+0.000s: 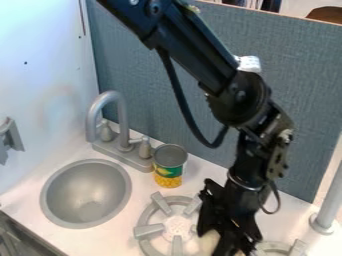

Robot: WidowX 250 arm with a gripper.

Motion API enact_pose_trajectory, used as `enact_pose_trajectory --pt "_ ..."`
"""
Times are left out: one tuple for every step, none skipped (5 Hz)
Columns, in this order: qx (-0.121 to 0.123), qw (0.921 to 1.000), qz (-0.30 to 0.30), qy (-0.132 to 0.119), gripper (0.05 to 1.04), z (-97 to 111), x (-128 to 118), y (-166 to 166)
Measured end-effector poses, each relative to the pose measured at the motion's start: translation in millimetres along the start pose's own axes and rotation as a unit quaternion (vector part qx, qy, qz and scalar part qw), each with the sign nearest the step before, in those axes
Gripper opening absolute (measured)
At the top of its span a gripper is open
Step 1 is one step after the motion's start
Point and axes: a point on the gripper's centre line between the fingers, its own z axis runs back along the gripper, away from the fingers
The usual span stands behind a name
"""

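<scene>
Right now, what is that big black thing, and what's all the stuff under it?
That's a robot arm. The one picture comes from a camera looking down at a slant. The arm comes in from the top, and its gripper, which works like a hand, is low beside a round stove burner. Something pale is right by it, but I can't tell what it is or whether it's held. To the left are a round gray sink, a faucet and a green-and-yellow can.

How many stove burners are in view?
2: one burner lies between sink and gripper, partly hidden; another burner, cut off at the bottom edge, lies on the gripper's other side. The arm may hide more.
</scene>
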Motion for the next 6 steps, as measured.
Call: enact_pose_trajectory --pt "-0.008 0.9995 -0.031 0.003 0.641 6 4 -31" --pt "-0.001 0.9987 -0.048 0.016 0.641 -7 32 -52" --pt "0.006 0.9985 -0.049 0.023 0.641 -24 58 -60" --pt "0.023 0.9982 -0.039 0.041 0.641 -40 69 -57" --pt "0.043 0.9980 -0.028 0.037 0.641 -44 76 -53" --pt "0.051 0.9980 -0.021 0.032 0.641 -44 78 -51"
